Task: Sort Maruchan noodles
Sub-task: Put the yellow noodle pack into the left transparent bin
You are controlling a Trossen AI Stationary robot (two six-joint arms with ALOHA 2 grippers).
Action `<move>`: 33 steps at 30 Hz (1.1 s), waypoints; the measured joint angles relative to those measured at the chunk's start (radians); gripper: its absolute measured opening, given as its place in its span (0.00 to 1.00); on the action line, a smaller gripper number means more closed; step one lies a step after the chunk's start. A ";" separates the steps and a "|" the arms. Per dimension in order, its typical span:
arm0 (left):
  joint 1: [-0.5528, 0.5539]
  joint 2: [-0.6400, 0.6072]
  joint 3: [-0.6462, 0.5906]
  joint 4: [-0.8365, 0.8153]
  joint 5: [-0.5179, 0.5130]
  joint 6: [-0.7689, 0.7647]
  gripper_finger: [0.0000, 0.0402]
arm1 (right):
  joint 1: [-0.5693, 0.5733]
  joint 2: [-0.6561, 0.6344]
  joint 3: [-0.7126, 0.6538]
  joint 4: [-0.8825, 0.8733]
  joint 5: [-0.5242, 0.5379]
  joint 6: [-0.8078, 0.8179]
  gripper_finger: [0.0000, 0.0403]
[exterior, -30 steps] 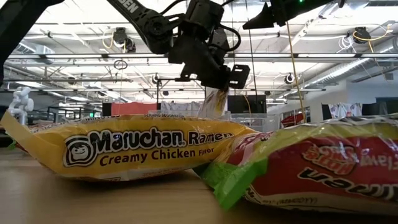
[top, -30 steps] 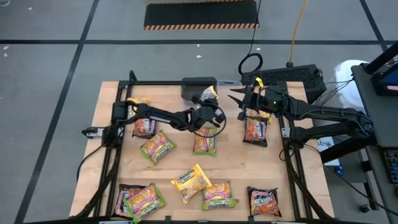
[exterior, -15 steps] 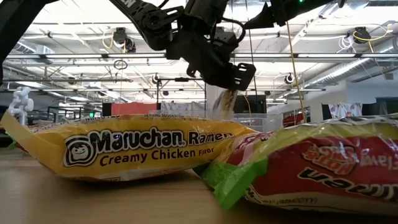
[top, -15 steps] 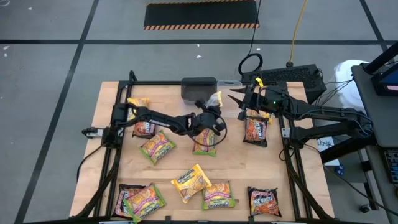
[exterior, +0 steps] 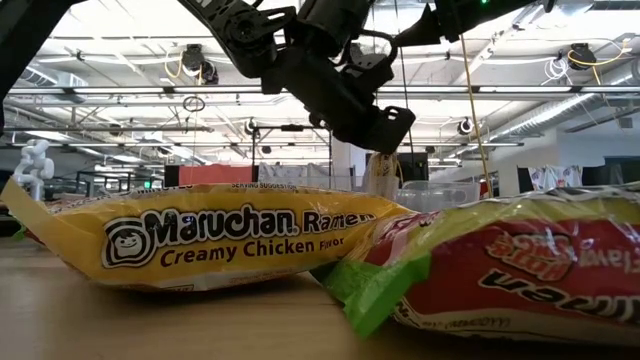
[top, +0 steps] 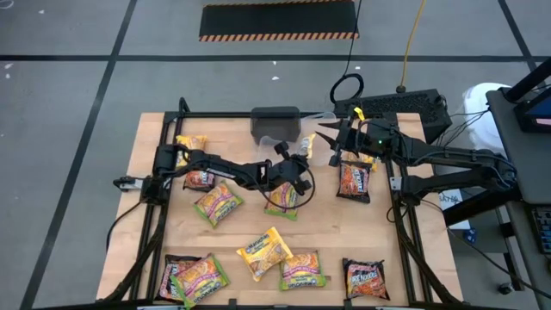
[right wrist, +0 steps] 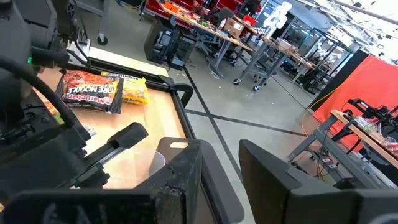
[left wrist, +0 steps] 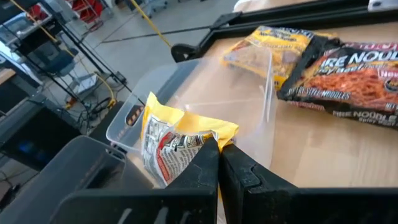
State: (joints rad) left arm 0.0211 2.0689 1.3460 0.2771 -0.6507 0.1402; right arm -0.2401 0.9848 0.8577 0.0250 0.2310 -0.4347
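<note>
Currently a yellow packet [left wrist: 177, 140] hangs pinched by one edge in the left end effector [left wrist: 217, 152], whose fingers are pressed together on it; in the high view it sits near the middle of the surface's far side, over a clear tub [top: 314, 138] and just beside a dark grey box [top: 275, 123]. By my judgement this is the carry step of sorting: one packet is lifted and already over a container, and the wrist view shows the clear tub [left wrist: 186, 99] right below it. The next move seems to call for spreading the fingers so the packet drops inside and does not catch on the rim. Other packets lie spread over the surface [top: 232, 232]: a yellow one [top: 263, 251] near the front middle, green-edged ones [top: 217, 203], and dark ones such as that [top: 354, 180] under the right arm. The right end effector [top: 331, 139] hovers at the far right side with its fingers spread and nothing between them, waiting.
</note>
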 joint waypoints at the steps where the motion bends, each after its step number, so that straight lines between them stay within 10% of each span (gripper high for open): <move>1: 0.000 0.000 0.000 -0.007 0.000 -0.004 0.00 | 0.000 0.000 0.000 0.000 0.000 0.000 0.26; 33: 0.017 0.000 -0.001 0.046 0.057 -0.070 0.13 | 0.000 0.000 0.000 0.000 0.001 0.002 0.26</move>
State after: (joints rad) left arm 0.0380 2.0689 1.3453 0.3228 -0.5941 0.0702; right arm -0.2401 0.9844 0.8577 0.0254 0.2317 -0.4330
